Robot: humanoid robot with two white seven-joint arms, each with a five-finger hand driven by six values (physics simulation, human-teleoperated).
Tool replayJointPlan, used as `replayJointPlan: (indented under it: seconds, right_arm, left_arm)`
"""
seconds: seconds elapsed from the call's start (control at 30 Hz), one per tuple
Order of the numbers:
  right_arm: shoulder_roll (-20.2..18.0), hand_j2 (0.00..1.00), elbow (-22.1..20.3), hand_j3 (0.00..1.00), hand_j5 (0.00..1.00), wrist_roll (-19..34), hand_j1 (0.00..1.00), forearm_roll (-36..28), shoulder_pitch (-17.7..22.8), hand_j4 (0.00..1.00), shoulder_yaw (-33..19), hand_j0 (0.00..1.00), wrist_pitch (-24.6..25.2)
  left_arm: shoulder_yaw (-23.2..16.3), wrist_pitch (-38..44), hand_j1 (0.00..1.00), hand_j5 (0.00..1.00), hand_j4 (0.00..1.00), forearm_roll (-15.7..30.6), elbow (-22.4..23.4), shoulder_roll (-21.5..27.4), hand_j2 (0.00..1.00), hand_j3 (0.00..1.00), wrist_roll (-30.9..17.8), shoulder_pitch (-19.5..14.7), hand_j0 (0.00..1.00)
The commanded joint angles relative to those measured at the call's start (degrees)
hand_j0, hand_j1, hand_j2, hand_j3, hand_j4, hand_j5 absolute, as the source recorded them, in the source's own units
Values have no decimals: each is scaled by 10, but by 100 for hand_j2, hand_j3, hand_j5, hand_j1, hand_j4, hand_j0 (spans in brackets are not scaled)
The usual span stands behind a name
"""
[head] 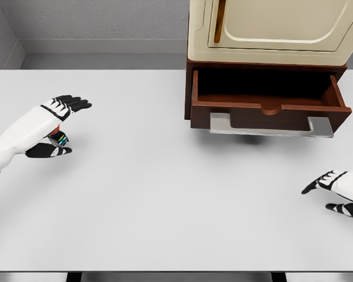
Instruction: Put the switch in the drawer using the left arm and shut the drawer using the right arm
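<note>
Head view showed a wide white counter (165,205). At its far side stood a cream cabinet with a dark brown wooden drawer (269,108) pulled open, a flat silver handle (270,125) on its front. The white and black left hand (54,126) was at the left side of the counter, well apart from the drawer. Its fingers were spread around a small dark switch with bright coloured marks (59,138), which sat under the palm. I could not tell if the hand gripped it. The right hand (336,192) rested open near the right edge.
</note>
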Motion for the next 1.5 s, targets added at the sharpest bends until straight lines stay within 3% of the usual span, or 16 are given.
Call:
replayJointPlan:
  seconds: [0.0,0.13,0.27,0.33,0.43,0.6,0.77,0.87,0.9,0.97,1.03,1.13,1.3,1.47]
  right_arm:
    - [-1,70,-6,70,70,0,70,-5,0,70,-7,70,1]
    - [-1,71,-9,71,71,-3,71,-7,0,71,-20,71,1]
    - [-1,73,-15,73,73,-5,73,-7,-1,73,-41,73,1]
    - [0,73,-17,73,73,-6,73,-20,-2,73,-42,73,1]
    - [-6,73,-19,73,73,-6,73,-35,-9,73,-43,73,1]
    - [-11,73,-21,73,73,-1,73,-35,-5,73,-45,73,1]
    - [-9,74,-21,74,74,-2,74,-36,-11,74,-42,74,1]
    - [-8,77,-21,77,77,-4,77,-36,-11,77,-42,77,1]
    - [-8,77,-21,77,77,-4,77,-36,-12,77,-42,77,1]
    - [-8,77,-21,77,77,-5,77,-36,-12,77,-42,77,1]
    - [-8,77,-21,77,77,-5,77,-35,-12,77,-42,77,1]
    - [-5,77,-21,77,77,-5,77,-36,-11,77,-42,77,1]
    - [-2,76,-22,76,76,-5,76,-36,-5,76,-42,76,1]
    - [6,76,-22,76,76,-6,76,-36,-4,76,-42,76,1]
  left_arm:
    - [15,1,100,100,100,4,8,1,100,100,0,0,100]
    - [43,1,100,100,100,17,9,-3,100,100,5,3,100]
    - [48,1,100,100,100,104,12,-4,100,100,3,7,100]
    - [45,1,100,100,100,192,22,13,100,100,-21,10,100]
    - [28,1,100,100,100,354,16,18,100,100,-193,21,100]
    - [32,1,100,100,100,460,19,6,100,100,-193,-2,100]
    - [42,77,100,100,100,452,51,6,100,100,-193,-31,100]
    - [43,121,100,100,100,397,59,1,100,100,-193,-32,100]
    - [42,185,100,100,100,402,56,-2,100,100,-193,-29,100]
    - [42,224,100,100,100,404,56,-6,100,100,-193,-29,100]
    - [43,285,100,100,100,438,57,-9,100,100,-193,-31,100]
    - [45,292,100,100,100,467,78,-21,100,100,-193,-34,100]
    - [49,293,100,100,100,461,150,-60,100,100,-193,-54,100]
    - [71,281,100,100,100,455,164,-95,100,100,-193,-47,100]
